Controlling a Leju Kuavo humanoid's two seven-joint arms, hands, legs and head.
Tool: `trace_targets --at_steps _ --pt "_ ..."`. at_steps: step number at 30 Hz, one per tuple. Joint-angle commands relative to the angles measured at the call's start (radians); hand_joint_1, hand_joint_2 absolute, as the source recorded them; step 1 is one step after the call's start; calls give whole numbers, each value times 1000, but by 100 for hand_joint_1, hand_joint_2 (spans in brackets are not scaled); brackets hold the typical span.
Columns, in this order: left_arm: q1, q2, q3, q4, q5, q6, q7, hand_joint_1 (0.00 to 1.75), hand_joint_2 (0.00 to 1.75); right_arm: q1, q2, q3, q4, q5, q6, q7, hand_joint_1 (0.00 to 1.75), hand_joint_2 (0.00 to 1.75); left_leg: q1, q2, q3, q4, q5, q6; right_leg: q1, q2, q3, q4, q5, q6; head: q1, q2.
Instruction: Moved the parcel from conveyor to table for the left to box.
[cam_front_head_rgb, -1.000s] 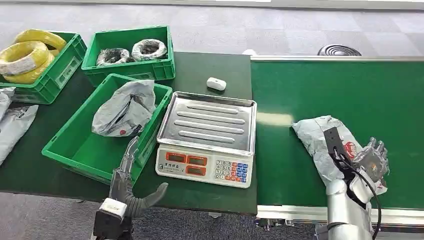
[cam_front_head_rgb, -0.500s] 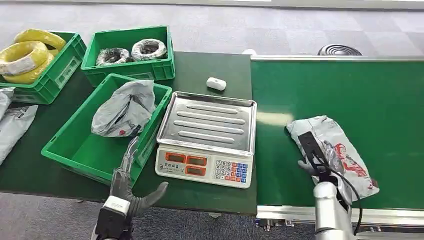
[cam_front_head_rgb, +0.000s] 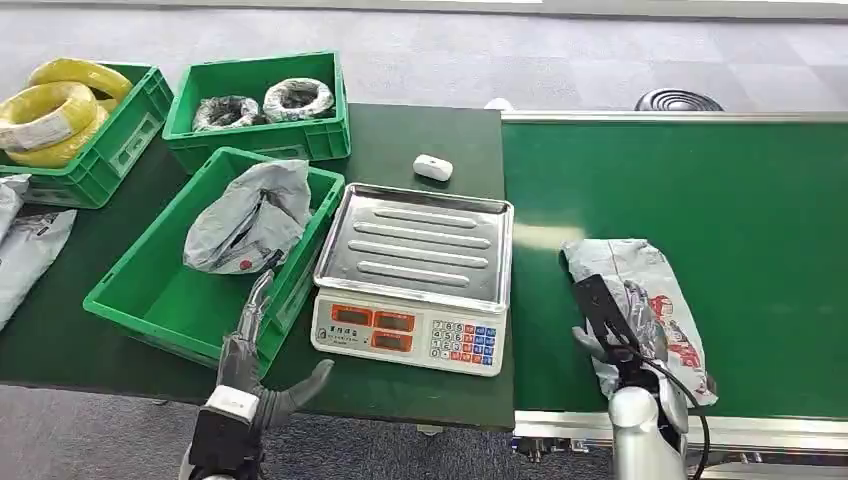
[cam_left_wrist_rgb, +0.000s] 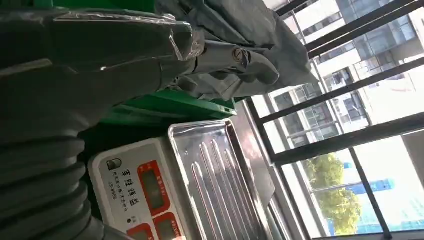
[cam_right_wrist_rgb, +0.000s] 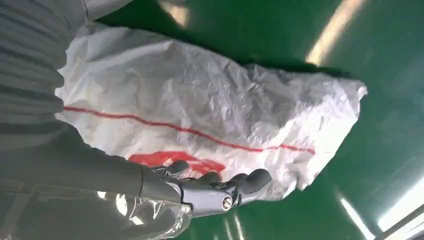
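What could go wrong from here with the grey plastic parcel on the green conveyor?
The right hand lies over the crumpled grey plastic parcel without clearly enclosing it; the slick bag could slip free on lifting. The white scale with its steel tray stands on the table beside the green conveyor belt, so a low carry might clip it.

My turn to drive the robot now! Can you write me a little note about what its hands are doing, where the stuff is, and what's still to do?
Right hand: open, on the parcel, which lies on the conveyor.
Left hand: open, holding nothing, at the table's near edge beside the green box.
Done: parcel reached. That box already holds a grey bag.
Left: carry the parcel onto the table, probably near the scale, then the left hand boxes it.
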Motion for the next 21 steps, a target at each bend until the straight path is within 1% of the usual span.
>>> trace_targets --at_steps 1,2,3,4,5,6,7,8,9,10,11,15,18,19,20,21 --pt "9 0 9 -15 -2 -12 13 0 175 -4 14 -65 -157 104 -318 57 0 175 0 3 -1 0 0 -1 0 -2 -1 0 0 0 0 0" --pt "4 2 1 -5 0 -15 10 0 175 -20 7 -108 -147 82 -327 65 0 175 -1 1 -1 0 0 0 0 -2 -1 1 0 0 0 0" --pt "-1 1 -2 5 0 -13 10 0 175 -33 -6 -124 -128 80 -318 63 0 175 -1 0 -1 0 1 0 -1 -4 -1 1 0 0 0 0" --pt "-9 7 -9 15 1 -14 8 0 175 -56 -26 -141 -72 96 -205 115 0 175 -1 0 -1 0 0 0 0 -3 -1 0 0 0 0 0" --pt "-19 12 -15 31 7 -15 5 0 175 -94 -52 -153 7 110 -176 138 0 175 0 1 0 -1 1 0 0 -3 0 -1 0 0 0 0" --pt "-35 19 -21 57 17 -17 -1 0 175 -151 -86 -175 135 83 -185 118 0 175 0 1 1 -2 1 0 0 -4 1 -2 1 0 0 0" --pt "-42 22 -25 69 21 -16 -5 0 175 -183 -104 -187 213 75 -189 109 0 175 0 2 1 -1 1 0 0 -2 2 -2 1 0 0 0" --pt "-55 30 -33 90 30 -16 -13 0 175 -225 -134 -199 319 53 -159 92 0 175 0 3 2 -2 2 0 0 -1 2 -3 3 1 0 0" --pt "-58 31 -34 96 33 -15 -15 0 175 -236 -142 -200 349 47 -172 81 0 175 0 3 3 -2 1 0 0 1 2 -2 2 0 0 0" --pt "-61 31 -35 100 34 -13 -17 0 175 -246 -149 -201 378 45 -187 73 0 175 0 3 2 -3 3 0 0 -1 2 -4 4 1 0 0" --pt "-62 34 -37 101 35 -11 -18 0 175 -263 -158 -201 420 53 -181 78 0 175 0 2 1 -2 2 0 0 -2 2 -3 3 0 0 0" --pt "-63 40 -35 92 40 -3 -18 0 175 -312 -165 -200 505 49 -172 72 0 175 0 3 2 -1 1 0 -1 0 2 -2 2 0 0 0" --pt "-62 43 -34 91 42 0 -17 0 175 -326 -166 -197 533 53 -166 77 0 175 0 4 2 -2 2 0 0 -1 2 -3 3 0 0 0" --pt "-61 45 -34 91 42 1 -17 0 175 -327 -166 -196 540 52 -162 77 0 175 -1 3 2 -1 1 0 -1 0 2 -1 2 0 0 0" --pt "-61 46 -34 94 43 2 -16 0 175 -333 -166 -195 551 51 -153 77 0 175 0 5 3 -2 1 0 0 -1 2 -3 2 0 0 0" --pt "-61 46 -34 94 43 2 -16 0 175 -333 -166 -195 551 51 -153 77 0 175 0 3 2 -1 1 0 0 0 2 -2 2 0 0 0"
